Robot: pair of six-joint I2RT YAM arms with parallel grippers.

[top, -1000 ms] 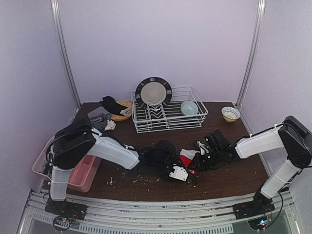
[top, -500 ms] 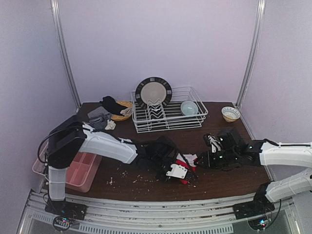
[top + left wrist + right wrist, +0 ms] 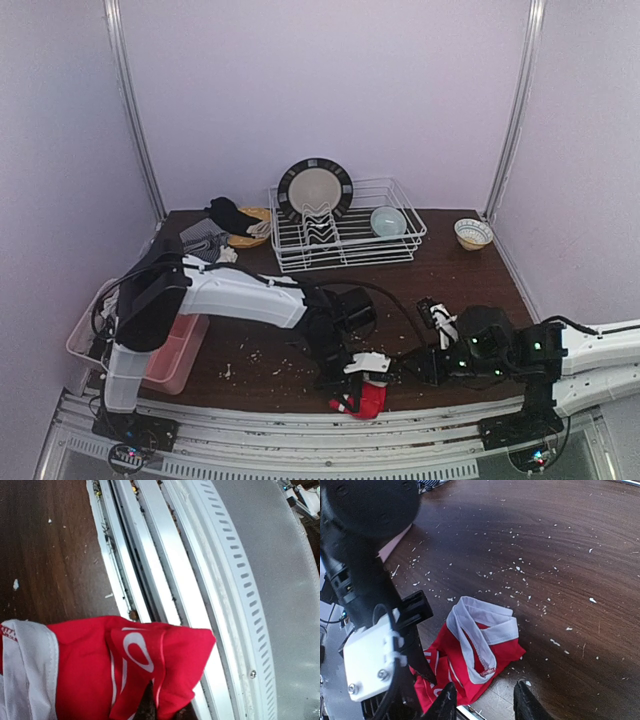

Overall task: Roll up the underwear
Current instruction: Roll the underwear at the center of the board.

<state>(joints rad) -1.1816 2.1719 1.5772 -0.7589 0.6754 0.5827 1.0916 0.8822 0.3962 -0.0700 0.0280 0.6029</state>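
Observation:
The red underwear with a white waistband lies crumpled at the table's front edge, partly hanging over the rail. It also shows in the left wrist view and the right wrist view. My left gripper is shut on its red part, and the cloth hides most of its fingers. My right gripper is open and empty, just to the right of the underwear and a little above it. A striped underwear and a black one lie at the back left.
A white dish rack at the back holds a plate and a teal bowl. A small bowl stands at the back right. A pink tray sits at the left edge. White crumbs litter the tabletop.
My left gripper has dragged the red underwear from the table's middle to the front edge. My right arm has pulled back and lowered toward the near right, off the cloth.

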